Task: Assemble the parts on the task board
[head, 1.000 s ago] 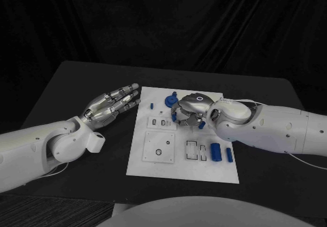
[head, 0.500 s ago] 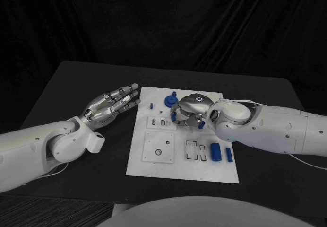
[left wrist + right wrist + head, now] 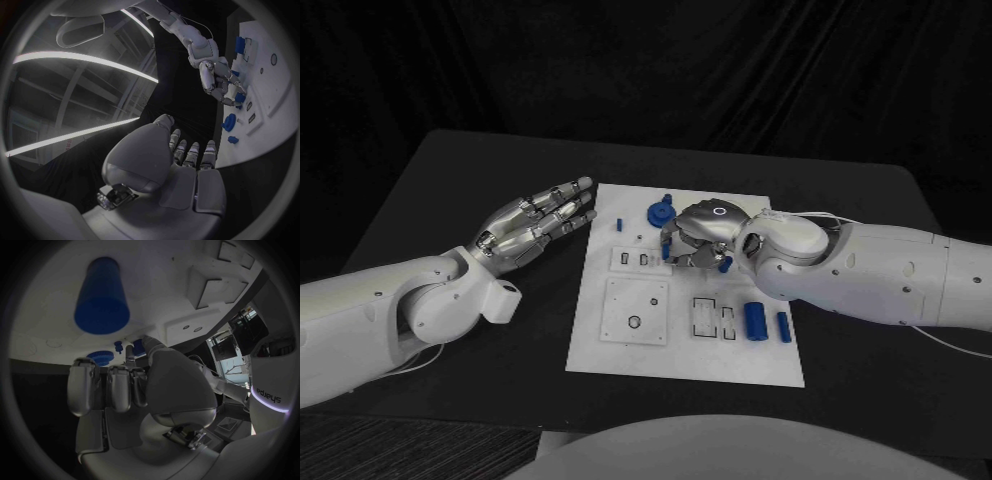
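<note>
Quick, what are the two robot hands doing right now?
Left robot hand: open, holding nothing, beside the task board.
Right robot hand: curled down over the board's blue parts; whether it holds one cannot be told.

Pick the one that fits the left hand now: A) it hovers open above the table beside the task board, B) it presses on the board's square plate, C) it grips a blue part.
A: the left hand hovers with fingers spread, holding nothing, beside the task board.

Black table (image 3: 473, 180) before a dark draped curtain (image 3: 646, 60); long ceiling light strips (image 3: 81, 60) overhead.
</note>
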You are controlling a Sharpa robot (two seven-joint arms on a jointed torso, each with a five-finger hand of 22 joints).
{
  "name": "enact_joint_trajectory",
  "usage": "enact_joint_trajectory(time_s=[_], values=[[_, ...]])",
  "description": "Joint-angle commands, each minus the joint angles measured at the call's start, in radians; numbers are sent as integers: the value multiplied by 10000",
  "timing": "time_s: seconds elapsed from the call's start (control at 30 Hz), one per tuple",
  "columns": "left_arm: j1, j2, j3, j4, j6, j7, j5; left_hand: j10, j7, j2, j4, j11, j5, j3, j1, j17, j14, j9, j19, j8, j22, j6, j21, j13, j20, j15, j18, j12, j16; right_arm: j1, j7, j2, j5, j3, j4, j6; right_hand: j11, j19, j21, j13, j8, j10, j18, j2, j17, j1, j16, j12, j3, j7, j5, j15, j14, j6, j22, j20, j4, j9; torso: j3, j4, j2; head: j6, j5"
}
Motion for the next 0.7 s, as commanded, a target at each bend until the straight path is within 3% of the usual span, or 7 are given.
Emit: enact_joint_trajectory(time_s=[0.03, 0.17, 0.47, 0.57, 0.7], values=[[-6, 22, 7, 5, 153, 87, -8, -61, -21, -8, 3, -17, -13, 35, 38, -11, -7, -15, -9, -34, -14, -70, -33, -14, 25, 34, 144, 29, -60, -50, -173, -17, -356, -16, 23, 240, 62, 362, -47, 2632, -96, 1048, 16, 2, 1852, -194, -30, 36, -144, -6, -313, 102, 879, -128, 2095, 90, 8, -39, -5, 1, -3, -2, 4], [-7, 26, 7, -10, 161, 75, -8, -68, -20, -6, 5, -19, -16, 43, 34, -13, -10, -15, -11, -35, -15, -75, -34, -16, 25, 34, 143, 24, -63, -52, -162, -22, -382, -16, 29, 237, 64, 360, -64, 2632, -246, 1048, 19, -3, 1840, -317, -36, 36, -276, -4, -738, 103, 877, -276, 2092, 93, 83, -116, -8, -3, 3, -2, 8], [-8, 29, 7, -37, 164, 59, -8, -68, -20, -6, 5, -19, -16, 43, 34, -13, -10, -15, -11, -35, -15, -75, -34, -16, 25, 34, 143, 24, -63, -53, -95, -96, -395, -16, 68, 100, 62, 358, -92, 2632, -945, 1048, 23, -79, 1807, -274, -58, 36, -438, -10, -972, 102, 869, -946, 2087, 93, 138, -527, 2, 7, 16, -2, 3], [-9, 19, 7, -38, 160, 51, -8, -68, -20, -6, 5, -19, -16, 43, 34, -13, -10, -15, -11, -35, -15, -75, -34, -16, 25, 34, 143, 24, -63, -52, -68, -168, -396, -16, 125, 10, 60, 350, -116, 2632, -1050, 1048, 28, -108, 1790, -260, -71, 36, -468, -14, -1001, 99, 866, -1043, 2080, 92, 164, -608, 4, 5, 16, -2, 17], [-10, -10, 7, -26, 144, 43, -8, -68, -20, -6, 5, -19, -16, 43, 34, -13, -10, -15, -11, -35, -15, -75, -34, -16, 25, 34, 143, 24, -63, -50, -16, -312, -398, -16, 254, -379, 98, 320, -205, 2632, -1382, 1048, 44, -299, 1746, -254, -103, 36, -592, 41, -1282, 124, 855, -1445, 2056, 107, 399, -875, 3, 0, 14, -2, 27]])
